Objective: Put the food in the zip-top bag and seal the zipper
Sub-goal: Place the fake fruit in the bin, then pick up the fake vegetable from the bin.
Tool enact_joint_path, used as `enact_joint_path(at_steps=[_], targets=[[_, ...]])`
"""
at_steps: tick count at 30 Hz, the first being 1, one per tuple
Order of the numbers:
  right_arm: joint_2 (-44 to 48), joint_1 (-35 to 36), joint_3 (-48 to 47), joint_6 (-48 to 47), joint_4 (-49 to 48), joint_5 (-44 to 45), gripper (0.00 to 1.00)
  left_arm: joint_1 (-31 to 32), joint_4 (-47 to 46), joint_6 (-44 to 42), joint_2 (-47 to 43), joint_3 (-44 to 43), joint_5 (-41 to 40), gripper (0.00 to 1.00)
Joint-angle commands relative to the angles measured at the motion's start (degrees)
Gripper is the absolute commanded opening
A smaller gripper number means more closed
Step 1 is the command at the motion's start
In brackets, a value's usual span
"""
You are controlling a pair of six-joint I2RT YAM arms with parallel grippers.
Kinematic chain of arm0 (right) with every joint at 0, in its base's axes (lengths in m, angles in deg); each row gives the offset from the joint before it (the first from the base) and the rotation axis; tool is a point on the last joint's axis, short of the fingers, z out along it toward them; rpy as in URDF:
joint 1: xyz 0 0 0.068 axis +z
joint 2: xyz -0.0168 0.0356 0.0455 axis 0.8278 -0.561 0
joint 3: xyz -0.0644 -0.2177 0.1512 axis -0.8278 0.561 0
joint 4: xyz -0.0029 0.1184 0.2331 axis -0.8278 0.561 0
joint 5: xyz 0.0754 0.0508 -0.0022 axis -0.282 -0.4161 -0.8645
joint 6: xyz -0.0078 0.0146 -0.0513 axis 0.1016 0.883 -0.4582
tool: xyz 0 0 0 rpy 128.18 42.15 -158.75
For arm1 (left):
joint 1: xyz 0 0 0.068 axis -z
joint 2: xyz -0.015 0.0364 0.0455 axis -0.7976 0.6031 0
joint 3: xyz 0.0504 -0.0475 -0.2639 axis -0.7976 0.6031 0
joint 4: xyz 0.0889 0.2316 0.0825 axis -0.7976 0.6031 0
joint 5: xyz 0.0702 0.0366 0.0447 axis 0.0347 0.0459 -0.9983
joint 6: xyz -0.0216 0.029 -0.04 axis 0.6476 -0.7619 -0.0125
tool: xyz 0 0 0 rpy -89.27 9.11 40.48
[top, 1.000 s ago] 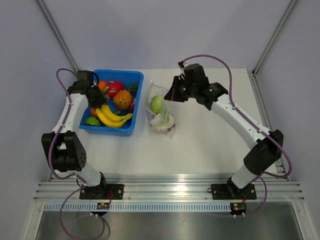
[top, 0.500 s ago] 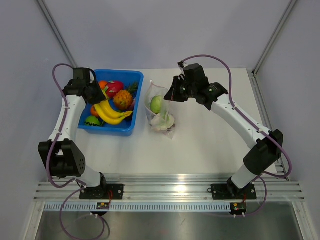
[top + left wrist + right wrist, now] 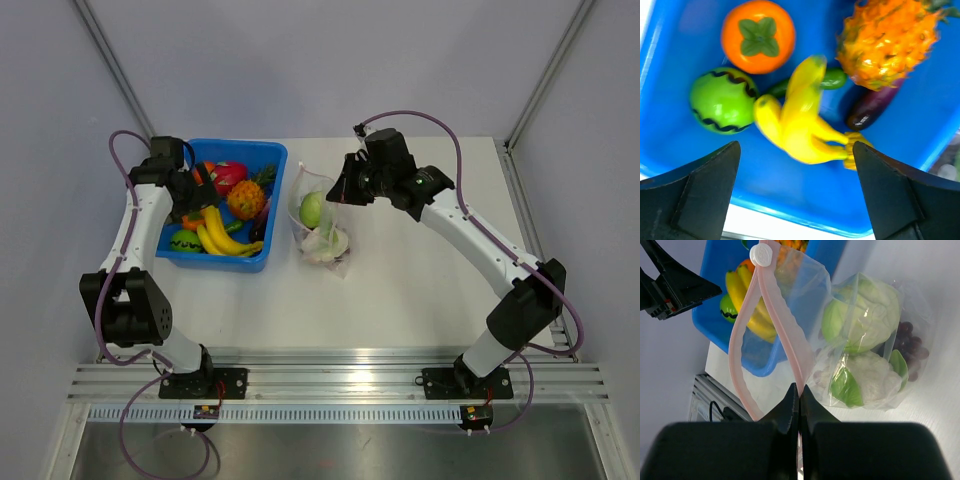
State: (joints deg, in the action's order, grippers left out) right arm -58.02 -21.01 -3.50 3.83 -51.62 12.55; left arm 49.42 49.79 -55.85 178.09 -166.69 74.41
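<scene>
The left hand (image 3: 795, 146) hangs spread wide over the blue tray (image 3: 690, 30), holding nothing, with yellow bananas (image 3: 797, 125) lying below it. The right hand (image 3: 798, 390) is pressed together, pinching the pink zipper (image 3: 783, 335) of the clear bag (image 3: 865, 355). The bag rests on the counter (image 3: 420, 290) just beside the tray, with a cabbage (image 3: 862, 320) and grapes (image 3: 910, 342) inside.

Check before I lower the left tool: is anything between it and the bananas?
Nothing visible does. The open left tool hangs right over the bananas, which lie uncovered in the blue tray; the persimmon and pineapple sit beside them.
</scene>
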Motion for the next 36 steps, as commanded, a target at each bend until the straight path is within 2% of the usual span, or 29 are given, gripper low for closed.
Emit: enact_joint_path(at_steps=[1,4,5,8,15,16,17,18,22,27,29,32,36], targets=[[-0.55,0.90,-1.11,0.38,-2.28,-1.28,0.00,-0.29,-0.51,-0.82,-1.48,-4.23,-6.89,0.93],[-0.90,1.07,-1.47,0.46,-2.37,-1.37,0.00,-0.21,-1.12,-0.47,3.34,-7.39,-12.78,0.83],[-0.81,1.16,-1.55,0.46,-2.28,-1.20,0.00,-0.21,-0.60,-0.21,5.02,-8.44,-15.40,0.82],[-0.90,1.25,-1.55,0.55,-2.19,-1.02,0.00,-0.55,-2.08,1.37,10.03,-9.85,-15.61,0.81],[-1.51,1.25,-2.17,-0.06,-1.49,-1.11,0.00,-1.35,-6.48,8.84,16.02,-8.37,-14.28,0.84],[-1.60,1.25,-2.17,-0.15,-1.49,-1.19,0.00,-1.35,-7.35,10.07,16.28,-8.02,-14.90,0.87],[-1.69,1.25,-2.26,-0.15,-1.49,-1.19,0.00,-1.61,-7.36,10.60,17.07,-8.10,-15.42,0.96],[-1.60,1.25,-2.17,-0.15,-1.49,-1.28,0.00,-1.70,-7.54,11.04,17.42,-8.10,-15.43,0.98],[-1.95,1.25,-2.52,-0.42,-1.57,-1.37,0.00,-1.87,-8.85,12.53,19.18,-7.84,-14.99,0.98],[-3.09,1.25,-3.22,-0.50,-1.66,-1.98,0.00,-1.79,-9.56,14.21,21.29,-7.05,-16.39,0.87],[-3.45,1.16,-3.31,-0.50,-1.75,-2.25,0.00,-1.79,-10.00,15.61,21.29,-5.47,-18.06,0.87],[-3.80,1.25,-3.75,-0.50,-1.66,-2.60,0.00,-1.79,-9.65,17.46,21.82,-4.32,-19.99,0.97],[-4.32,1.25,-4.01,-0.59,-1.49,-2.78,0.00,-1.79,-9.74,18.25,23.49,-3.62,-19.82,0.99]])
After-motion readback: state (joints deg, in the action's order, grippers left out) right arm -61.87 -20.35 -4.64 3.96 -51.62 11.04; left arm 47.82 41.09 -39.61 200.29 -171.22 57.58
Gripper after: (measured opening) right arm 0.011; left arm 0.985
